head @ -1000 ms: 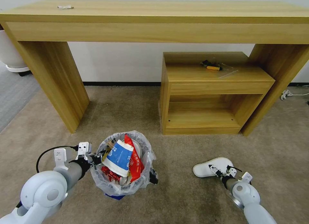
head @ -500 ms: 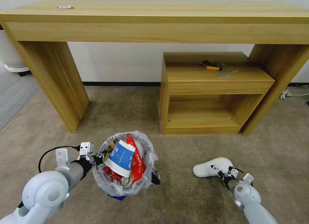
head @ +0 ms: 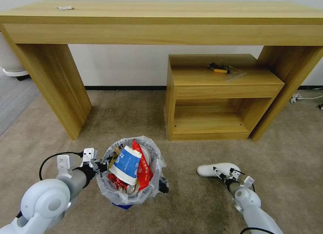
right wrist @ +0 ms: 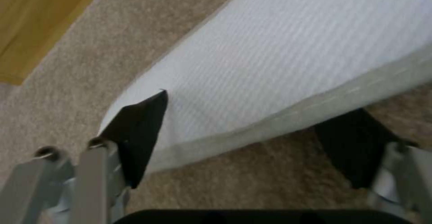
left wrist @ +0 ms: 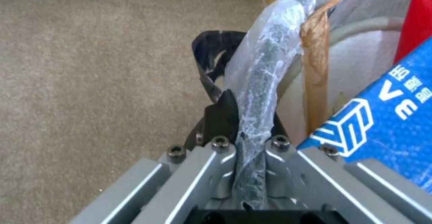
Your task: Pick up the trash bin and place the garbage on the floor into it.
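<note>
- Overhead, in the head view, the trash bin point(head: 129, 175) is seen standing on the beige floor point(head: 188, 207) in front of a long wooden table point(head: 161, 22), with a low wooden shelf unit point(head: 218, 99) beyond it to the right.
- The bin is seen packed with garbage: a blue-white packet point(head: 126, 164), red wrappers point(head: 143, 166) and a crushed can point(head: 116, 181).
- The left gripper point(head: 102, 166) is angled down at the bin's left rim, its arm reaching in from the lower left.
- A white insole point(head: 217, 169) is seen lying flat on the floor, well apart from the bin, with the right gripper point(head: 220, 175) angled down onto its near edge.
- Closer in, the left wrist view shows what the head view cannot: the bin's rim, wrapped in the clear plastic liner point(left wrist: 261, 82), is clamped between the narrowly closed jaws of the left gripper point(left wrist: 245, 139).
- The blue-white packet point(left wrist: 387, 122) is seen just inside that rim.
- The right wrist view shows the jaws of the right gripper point(right wrist: 252, 143) spread wide, one finger point(right wrist: 139, 129) over the insole point(right wrist: 288, 72) and the other beyond its edge; nothing is gripped.
</note>
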You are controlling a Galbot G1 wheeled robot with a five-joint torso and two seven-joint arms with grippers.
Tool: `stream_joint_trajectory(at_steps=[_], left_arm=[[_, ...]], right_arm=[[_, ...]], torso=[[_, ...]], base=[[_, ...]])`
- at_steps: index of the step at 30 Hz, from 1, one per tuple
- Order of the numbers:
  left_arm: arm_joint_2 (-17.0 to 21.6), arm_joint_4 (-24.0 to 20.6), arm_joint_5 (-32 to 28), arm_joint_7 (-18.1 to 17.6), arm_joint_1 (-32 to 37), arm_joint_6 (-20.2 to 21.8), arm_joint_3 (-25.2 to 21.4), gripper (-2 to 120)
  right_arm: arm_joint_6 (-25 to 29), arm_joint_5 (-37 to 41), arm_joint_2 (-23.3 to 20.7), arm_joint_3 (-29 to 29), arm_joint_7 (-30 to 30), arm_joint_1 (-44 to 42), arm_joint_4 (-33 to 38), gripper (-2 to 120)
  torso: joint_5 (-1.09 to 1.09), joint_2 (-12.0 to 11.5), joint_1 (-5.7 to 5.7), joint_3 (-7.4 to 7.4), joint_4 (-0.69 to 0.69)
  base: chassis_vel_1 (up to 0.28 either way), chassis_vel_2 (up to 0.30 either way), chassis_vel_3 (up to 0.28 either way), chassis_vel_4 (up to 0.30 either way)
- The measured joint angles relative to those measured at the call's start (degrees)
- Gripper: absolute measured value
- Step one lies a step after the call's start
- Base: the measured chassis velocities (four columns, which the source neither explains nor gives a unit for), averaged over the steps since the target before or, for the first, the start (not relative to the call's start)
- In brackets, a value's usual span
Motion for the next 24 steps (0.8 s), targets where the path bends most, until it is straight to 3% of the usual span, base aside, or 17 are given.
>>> stream_joint_trajectory(at_steps=[12,15,17,19,24], left_arm=[[0.0,0.1,0.1,0.4,0.0,0.0,-0.4,0],[0.3,0.1,0.2,0.7,0.0,0.0,-0.6,0],[0.3,0.1,0.3,0.8,0.0,0.0,-0.6,0],[0.2,0.2,0.3,0.9,0.1,0.0,-0.6,0],[0.2,0.2,0.3,0.9,0.1,0.0,-0.6,0]], right_arm=[[1.9,-2.1,1.0,-0.3,-0.1,0.8,-1.2,38],[2.9,-2.9,0.9,-0.7,-1.0,1.4,-2.3,20],[3.2,-3.1,0.9,-0.8,-1.2,1.6,-2.7,17],[4.1,-3.9,0.8,-0.9,-1.6,2.0,-3.3,6],[7.0,-7.7,0.7,-1.1,-2.8,2.2,-4.1,0]], torso=[[0.08,0.0,0.00,0.01,0.04],[0.07,0.0,0.00,0.02,0.05],[0.05,0.0,0.00,0.02,0.04],[0.06,0.0,0.00,0.02,0.05],[0.04,0.0,0.00,0.02,0.02]], base=[[0.000,0.000,0.000,0.000],[0.000,0.000,0.000,0.000],[0.000,0.000,0.000,0.000],[0.000,0.000,0.000,0.000],[0.000,0.000,0.000,0.000]])
